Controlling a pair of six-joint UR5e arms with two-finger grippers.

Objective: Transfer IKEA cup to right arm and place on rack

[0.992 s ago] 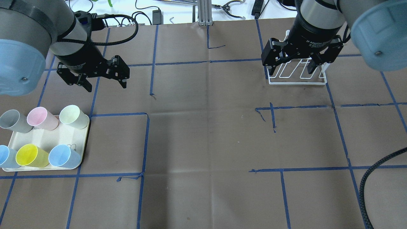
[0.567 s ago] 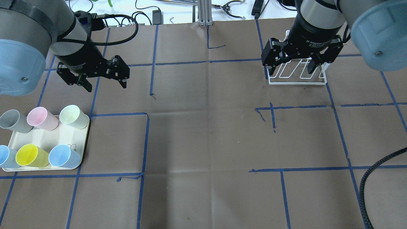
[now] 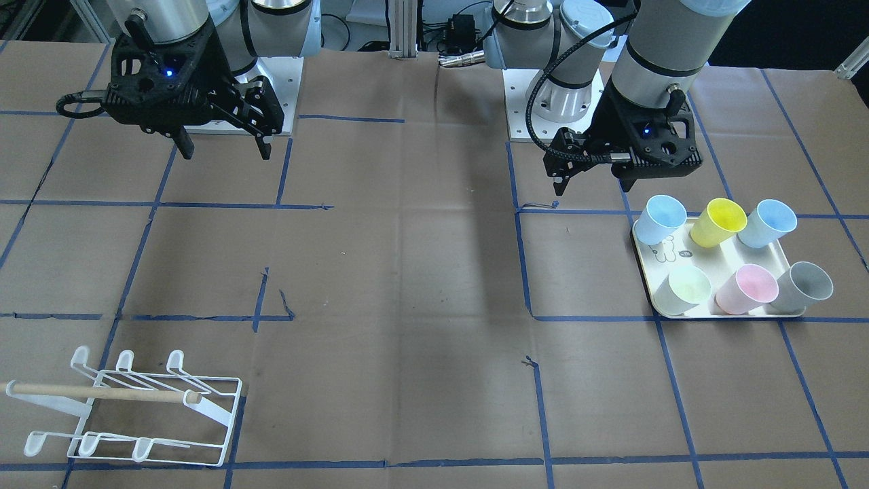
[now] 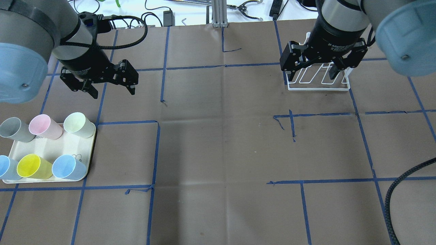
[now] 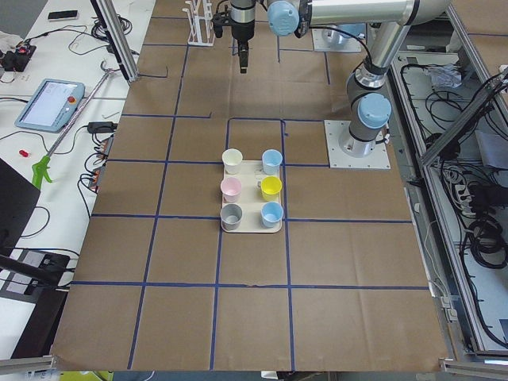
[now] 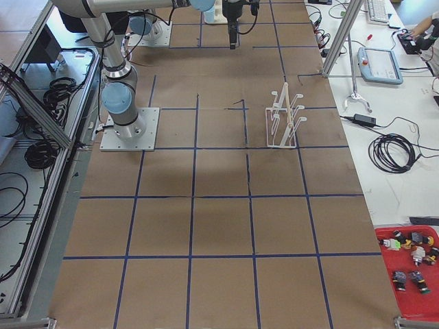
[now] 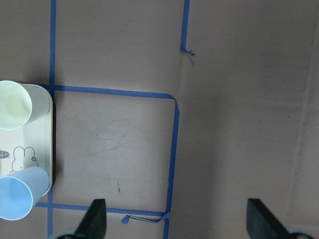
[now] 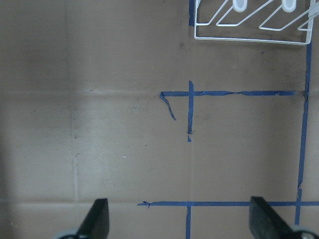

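Several pastel IKEA cups stand on a cream tray (image 4: 69,144) at the left: grey (image 4: 13,129), pink (image 4: 44,126), pale green (image 4: 78,125), yellow (image 4: 33,166) and two blue (image 4: 68,167). My left gripper (image 4: 112,91) hangs open and empty above the table, to the right of the tray and apart from the cups. Its wrist view shows the pale green cup (image 7: 17,104) and a blue cup (image 7: 17,199) at the left edge. My right gripper (image 4: 310,73) is open and empty, high above the table on the near side of the white wire rack (image 4: 318,85) at the far right. The rack (image 3: 136,407) carries a wooden rod (image 3: 102,392).
Brown paper with blue tape lines covers the table (image 4: 221,136). A black cable (image 4: 395,197) hangs at the near right. Cables and tools lie beyond the far edge (image 4: 163,13). The arm bases (image 3: 553,102) stand at the robot's side.
The left arm has shifted very slightly to the left. The right arm, the cups and the rack have not moved.
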